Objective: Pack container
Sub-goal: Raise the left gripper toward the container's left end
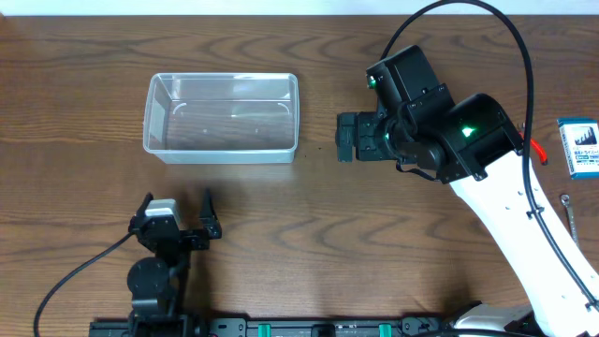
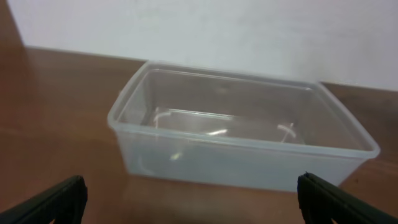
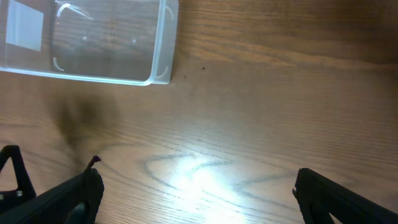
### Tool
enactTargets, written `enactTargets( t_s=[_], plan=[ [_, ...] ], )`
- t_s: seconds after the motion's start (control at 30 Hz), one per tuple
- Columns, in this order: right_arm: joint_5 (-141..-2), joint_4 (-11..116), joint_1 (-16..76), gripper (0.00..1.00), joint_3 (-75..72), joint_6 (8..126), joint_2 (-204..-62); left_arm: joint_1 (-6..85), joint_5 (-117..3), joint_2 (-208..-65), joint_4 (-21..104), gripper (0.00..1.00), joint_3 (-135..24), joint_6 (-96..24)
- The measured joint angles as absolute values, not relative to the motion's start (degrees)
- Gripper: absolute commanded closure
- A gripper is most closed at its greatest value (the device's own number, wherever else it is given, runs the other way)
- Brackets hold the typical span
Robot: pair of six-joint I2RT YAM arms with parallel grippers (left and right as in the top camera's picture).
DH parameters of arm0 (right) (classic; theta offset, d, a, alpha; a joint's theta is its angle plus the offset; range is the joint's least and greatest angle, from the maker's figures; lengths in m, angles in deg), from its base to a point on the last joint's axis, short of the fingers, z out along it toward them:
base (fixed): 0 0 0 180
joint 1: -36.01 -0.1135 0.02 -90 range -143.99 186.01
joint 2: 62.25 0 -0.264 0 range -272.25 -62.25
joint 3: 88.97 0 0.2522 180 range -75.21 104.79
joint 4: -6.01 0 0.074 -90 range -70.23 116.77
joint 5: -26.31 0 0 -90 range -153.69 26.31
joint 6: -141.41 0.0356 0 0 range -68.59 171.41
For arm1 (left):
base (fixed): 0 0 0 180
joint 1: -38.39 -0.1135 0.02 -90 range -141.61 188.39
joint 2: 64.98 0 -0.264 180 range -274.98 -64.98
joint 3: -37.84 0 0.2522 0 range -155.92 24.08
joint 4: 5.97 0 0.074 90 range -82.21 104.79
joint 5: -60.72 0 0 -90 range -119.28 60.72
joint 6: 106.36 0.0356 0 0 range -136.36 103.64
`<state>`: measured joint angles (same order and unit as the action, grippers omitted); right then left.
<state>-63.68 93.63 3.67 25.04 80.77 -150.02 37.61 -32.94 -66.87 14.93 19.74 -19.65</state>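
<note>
Nearest the base, the left gripper [image 1: 178,203] had its jaws spread with nothing between them, facing the container [image 1: 222,117]. Further out, the right gripper [image 1: 343,138] hung wide open and empty near the container's right end. The clear container sat upright and empty at the table's [image 1: 309,234] far left. The blue-and-white box [image 1: 577,147] lay well apart at the right edge, so packing would probably call for a square grasp there and a level lowering inside the rim.

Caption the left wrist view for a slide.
Empty clear container on wooden table, framed by the open left end effector.
</note>
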Motion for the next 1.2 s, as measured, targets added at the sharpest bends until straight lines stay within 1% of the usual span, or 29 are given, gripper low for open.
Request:
enactTargets(
  t_s=[0.17,0.47,0.57,0.7,0.77,0.87,0.97,1.2],
  plan=[
    [-63.9,93.6,3.7,0.01,25.1,80.9,-150.0,33.2,-32.7,-76.1,25.5,0.02,7.5,-21.1],
    [-64.0,92.3,3.7,0.01,25.3,81.0,-150.0,23.6,-35.0,-104.6,32.8,0.02,-23.7,-19.1],
    [-64.0,92.1,3.7,0.01,25.3,81.0,-150.0,20.5,-40.8,-113.8,37.7,0.02,-34.4,-17.4],
    [-64.0,92.1,3.7,0.01,25.3,81.0,-150.0,16.2,-52.9,-127.5,48.7,0.02,-49.2,-15.2],
    [-64.0,92.1,3.7,0.01,25.3,81.0,-150.0,14.8,-58.1,-133.3,52.6,0.02,-54.0,-14.7],
    [-64.1,92.0,3.7,0.01,25.3,81.0,-150.0,13.9,-65.5,-140.3,54.7,0.02,-57.5,-15.0],
    [-64.1,92.0,3.7,0.01,25.3,81.0,-150.0,13.9,-70.4,-144.4,57.6,0.02,-57.7,-16.6],
    [-64.1,91.4,3.7,0.01,25.3,81.0,-150.0,13.8,-73.5,-146.4,58.8,0.02,-58.2,-16.5]
  ],
)
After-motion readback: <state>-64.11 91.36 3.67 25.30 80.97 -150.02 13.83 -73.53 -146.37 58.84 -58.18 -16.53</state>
